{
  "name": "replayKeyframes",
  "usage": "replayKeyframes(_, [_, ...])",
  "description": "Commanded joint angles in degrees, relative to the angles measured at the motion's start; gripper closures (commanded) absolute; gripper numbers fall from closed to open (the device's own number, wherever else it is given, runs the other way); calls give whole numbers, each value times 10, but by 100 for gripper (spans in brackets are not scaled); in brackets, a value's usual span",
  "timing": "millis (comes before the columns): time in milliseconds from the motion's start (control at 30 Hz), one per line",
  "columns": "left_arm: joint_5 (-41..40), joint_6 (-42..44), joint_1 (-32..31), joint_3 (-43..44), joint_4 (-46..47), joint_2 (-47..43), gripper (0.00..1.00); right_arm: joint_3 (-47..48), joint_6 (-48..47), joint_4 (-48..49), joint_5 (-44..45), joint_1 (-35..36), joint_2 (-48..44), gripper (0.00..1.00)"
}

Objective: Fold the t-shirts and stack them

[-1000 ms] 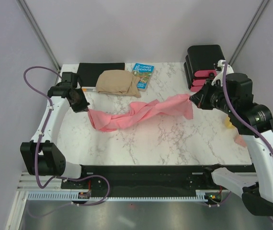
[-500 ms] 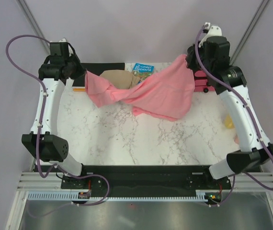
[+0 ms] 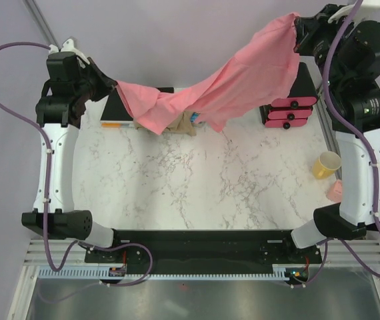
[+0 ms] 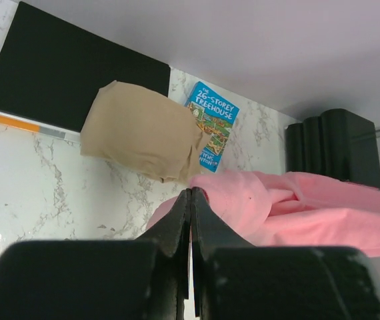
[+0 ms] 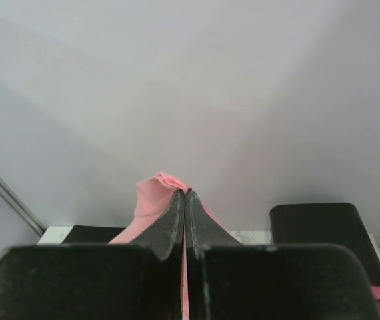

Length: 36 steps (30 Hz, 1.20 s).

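1. While it is held up high, the pink t-shirt (image 3: 237, 80) hangs stretched above the table (image 3: 210, 193).
2. The left gripper (image 3: 115, 85) pinches one end.
3. The right gripper (image 3: 297, 28) pinches the other.

Top view looks down from above the near edge, taking in the whole table (image 3: 210, 187). Left wrist looks shallowly down at the far edge; right wrist faces the back wall (image 5: 243, 100), near level. All three share the shirt (image 3: 243, 80) and box (image 3: 308, 85).
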Motion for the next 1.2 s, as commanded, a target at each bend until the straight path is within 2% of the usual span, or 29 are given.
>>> replayKeyframes(0, [11,-15,2,-32,26,-59,98,-44,3,2,-21,-2,-51,100])
replayKeyframes(133, [16,-9,2,-98,15,-103,98,-126,24,-33,-50,-2,-106,100])
replayKeyframes(267, [47,-8,2,-225,12,-149,98,-213,67,-79,-70,-2,-165,100])
replayKeyframes(367, [75,-12,2,-320,4,-174,98,-293,93,-115,-132,-2,-206,100])
replayKeyframes(467, [86,-14,2,-411,1,-201,98,-438,130,-135,-173,-3,-260,100])
replayKeyframes(567, [86,-10,2,-467,-12,-229,98,-532,166,-159,-213,-3,-327,100])
replayKeyframes(700, [73,-7,2,-503,-37,-227,98,-591,183,-199,-232,-2,-355,100])
replayKeyframes(1000, [59,-19,2,-522,-49,-172,98,-644,185,-259,-256,-1,-327,100])
replayKeyframes(1067, [55,-20,2,-523,-53,-162,98,-649,180,-276,-256,-2,-319,82])
replayKeyframes(1100, [48,-20,2,-523,-59,-161,98,-649,177,-282,-256,-2,-318,82])
replayKeyframes(1133, [41,-22,2,-522,-61,-160,98,-648,175,-291,-254,-2,-314,87])
replayKeyframes(1167, [35,-24,2,-521,-64,-160,98,-647,172,-296,-251,-2,-313,86])
